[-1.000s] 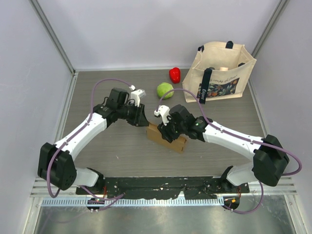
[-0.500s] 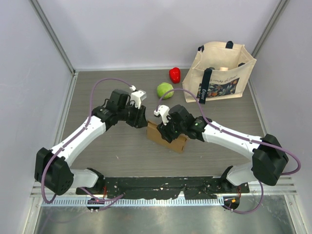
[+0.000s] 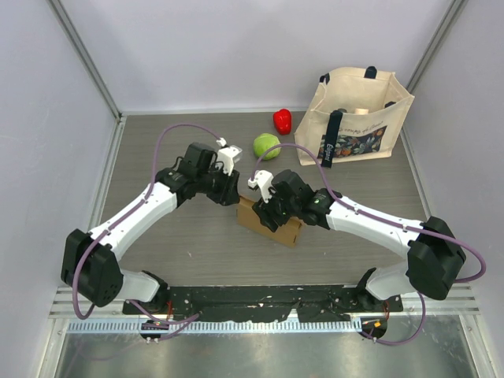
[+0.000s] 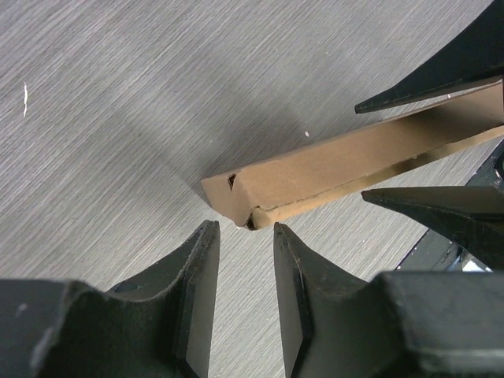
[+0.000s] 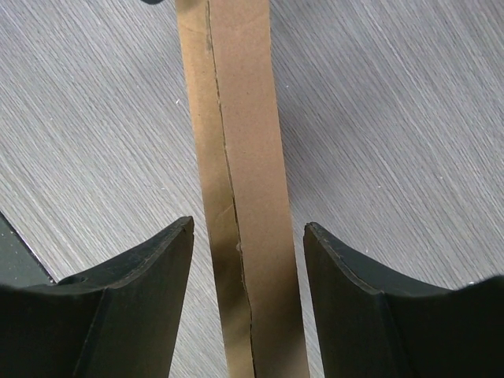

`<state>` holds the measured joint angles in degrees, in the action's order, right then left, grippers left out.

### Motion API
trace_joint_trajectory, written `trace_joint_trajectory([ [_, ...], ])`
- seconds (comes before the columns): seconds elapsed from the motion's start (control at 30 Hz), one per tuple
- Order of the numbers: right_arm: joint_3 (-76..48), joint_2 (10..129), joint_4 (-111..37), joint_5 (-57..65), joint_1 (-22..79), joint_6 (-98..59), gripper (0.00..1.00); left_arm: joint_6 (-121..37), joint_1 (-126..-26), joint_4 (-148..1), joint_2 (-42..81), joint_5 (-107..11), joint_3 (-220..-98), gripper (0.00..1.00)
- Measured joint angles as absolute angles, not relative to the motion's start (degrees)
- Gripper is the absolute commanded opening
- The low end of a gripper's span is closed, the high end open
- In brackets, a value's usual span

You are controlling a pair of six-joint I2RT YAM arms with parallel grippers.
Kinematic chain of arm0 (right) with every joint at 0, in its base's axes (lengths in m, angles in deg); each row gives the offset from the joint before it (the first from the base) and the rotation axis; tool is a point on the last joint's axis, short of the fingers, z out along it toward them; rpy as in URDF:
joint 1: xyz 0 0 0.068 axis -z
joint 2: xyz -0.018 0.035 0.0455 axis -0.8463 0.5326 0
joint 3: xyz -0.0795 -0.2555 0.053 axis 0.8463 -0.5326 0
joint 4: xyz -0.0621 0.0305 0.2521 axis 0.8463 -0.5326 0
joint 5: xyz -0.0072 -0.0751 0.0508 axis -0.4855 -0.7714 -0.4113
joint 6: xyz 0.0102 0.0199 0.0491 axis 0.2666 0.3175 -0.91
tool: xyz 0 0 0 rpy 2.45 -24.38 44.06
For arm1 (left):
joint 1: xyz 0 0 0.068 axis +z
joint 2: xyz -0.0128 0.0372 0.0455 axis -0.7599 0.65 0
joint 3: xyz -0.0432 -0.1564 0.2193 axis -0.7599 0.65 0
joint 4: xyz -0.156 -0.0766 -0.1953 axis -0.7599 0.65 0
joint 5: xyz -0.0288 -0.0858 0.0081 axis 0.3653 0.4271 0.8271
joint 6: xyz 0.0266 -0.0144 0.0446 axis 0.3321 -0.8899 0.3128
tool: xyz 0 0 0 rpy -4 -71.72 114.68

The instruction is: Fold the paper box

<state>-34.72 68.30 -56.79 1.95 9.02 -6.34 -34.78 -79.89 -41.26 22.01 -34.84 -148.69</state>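
The paper box [image 3: 276,227] is a brown cardboard piece standing on a thin edge mid-table. My right gripper [image 3: 266,211] hangs over it, open. In the right wrist view the box's narrow top [image 5: 244,157] runs between the fingers with a gap on each side, so my right gripper [image 5: 248,224] touches nothing. My left gripper [image 3: 235,194] sits at the box's left end. In the left wrist view the box's corner [image 4: 236,189] lies just ahead of the fingertips, and my left gripper [image 4: 246,228] is narrowly open and empty.
A beige tote bag [image 3: 362,114] stands at the back right. A green ball [image 3: 266,146] and a red object [image 3: 282,120] lie behind the box. A small white scrap [image 4: 25,98] lies on the table left of the box. Walls close in both sides.
My right gripper's jaws have widened around the box's top edge. My left gripper has shifted slightly right toward the box's end. The box has barely moved.
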Motion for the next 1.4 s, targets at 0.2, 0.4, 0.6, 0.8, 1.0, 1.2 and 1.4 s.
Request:
trace_joint_trajectory([
  [0.2,-34.70,68.30,-56.79,1.97,8.80,-6.16,0.61,-34.78,-80.73,-41.34,23.10,-35.27,-149.39,0.33],
  [0.4,-34.70,68.34,-56.77,1.97,8.41,-5.81,0.60,-34.76,-81.27,-41.34,23.58,-36.10,-149.45,0.27],
  [0.6,-34.70,68.84,-56.57,1.97,8.02,-5.59,0.59,-34.69,-81.60,-41.34,23.58,-37.41,-149.54,0.05],
  [0.8,-34.41,69.48,-56.51,1.45,7.62,-5.49,0.58,-34.41,-82.06,-41.37,23.58,-39.75,-149.67,0.00],
  [1.0,-33.63,70.48,-56.72,-0.60,7.45,-5.20,0.58,-34.34,-82.98,-37.96,23.58,-42.14,-152.60,0.00],
  [1.2,-33.17,70.88,-56.75,-4.43,6.94,-5.05,0.69,-34.80,-83.39,-31.99,24.06,-42.75,-158.26,0.00],
  [1.4,-33.28,70.35,-55.59,-5.04,6.92,-6.71,0.77,-36.29,-83.48,-30.35,23.84,-42.73,-157.61,0.00],
])
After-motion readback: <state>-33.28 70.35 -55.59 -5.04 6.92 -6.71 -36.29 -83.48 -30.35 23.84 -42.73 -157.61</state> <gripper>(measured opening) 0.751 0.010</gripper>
